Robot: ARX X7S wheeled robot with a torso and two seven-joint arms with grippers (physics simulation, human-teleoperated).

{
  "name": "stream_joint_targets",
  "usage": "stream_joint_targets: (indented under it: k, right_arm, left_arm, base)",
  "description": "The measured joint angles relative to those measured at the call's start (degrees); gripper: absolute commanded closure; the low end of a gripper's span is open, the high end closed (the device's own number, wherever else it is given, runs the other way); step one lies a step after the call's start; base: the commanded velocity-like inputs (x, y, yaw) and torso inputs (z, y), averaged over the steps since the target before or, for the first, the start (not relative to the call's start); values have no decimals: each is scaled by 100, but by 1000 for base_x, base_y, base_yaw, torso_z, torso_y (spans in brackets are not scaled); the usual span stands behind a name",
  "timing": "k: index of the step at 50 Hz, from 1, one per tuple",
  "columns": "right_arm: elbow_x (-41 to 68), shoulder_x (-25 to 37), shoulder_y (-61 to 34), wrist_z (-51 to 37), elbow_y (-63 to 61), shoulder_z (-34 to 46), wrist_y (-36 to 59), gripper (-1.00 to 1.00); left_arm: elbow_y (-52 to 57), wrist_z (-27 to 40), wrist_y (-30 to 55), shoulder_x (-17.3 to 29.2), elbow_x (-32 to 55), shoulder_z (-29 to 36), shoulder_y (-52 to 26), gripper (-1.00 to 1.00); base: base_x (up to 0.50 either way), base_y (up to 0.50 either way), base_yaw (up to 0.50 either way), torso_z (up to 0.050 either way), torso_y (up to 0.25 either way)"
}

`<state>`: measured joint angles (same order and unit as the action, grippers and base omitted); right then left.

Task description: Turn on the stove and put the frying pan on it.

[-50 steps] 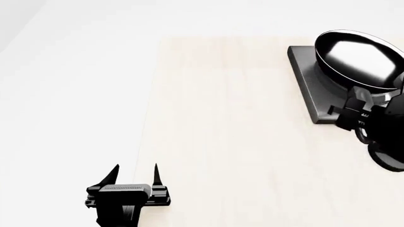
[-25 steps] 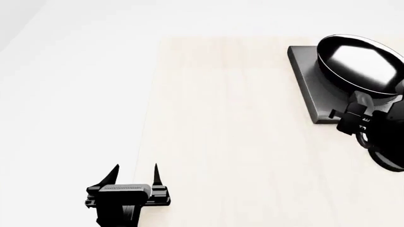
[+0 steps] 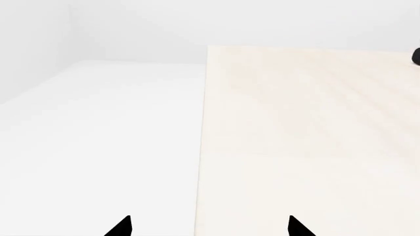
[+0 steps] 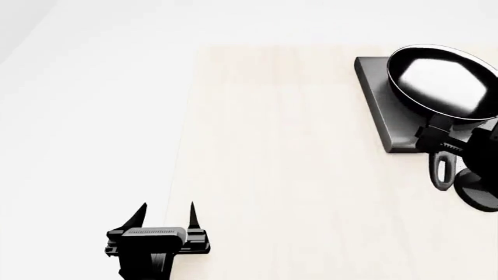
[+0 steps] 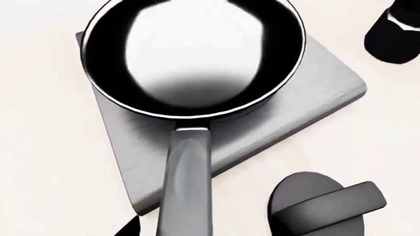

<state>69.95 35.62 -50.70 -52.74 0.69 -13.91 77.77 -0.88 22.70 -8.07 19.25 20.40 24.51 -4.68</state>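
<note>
The frying pan sits on the stove at the upper right of the head view, its handle reaching toward the right gripper, whose grip I cannot tell. At lower left, the left gripper hangs open and empty over the bench. The stove's knob lies just beside the slab.

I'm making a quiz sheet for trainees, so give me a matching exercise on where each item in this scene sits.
Things:
1. frying pan
2. stove
3. knob
4. left gripper

Places or states:
A. open, over the white surface near the board's edge
B. on the table beside the slab
C. resting on the slab
D. lying flat under the pan

Pairs: 1-C, 2-D, 3-B, 4-A
</note>
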Motion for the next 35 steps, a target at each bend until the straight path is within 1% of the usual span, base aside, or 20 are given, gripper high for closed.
stream_joint_targets:
  k: [18,35]
  right_arm:
    - [309,-38,89,-211,-434,-150,53,-100]
    - [122,16,589,536,-1512,-55,-585,-100]
  left_arm:
    - [6,25,5,15,18,16,-1,-100]
    - [312,227,143,150,-169,70,151,-100]
  base:
    - [0,0,0,-1,0]
    - [0,0,0,0,0]
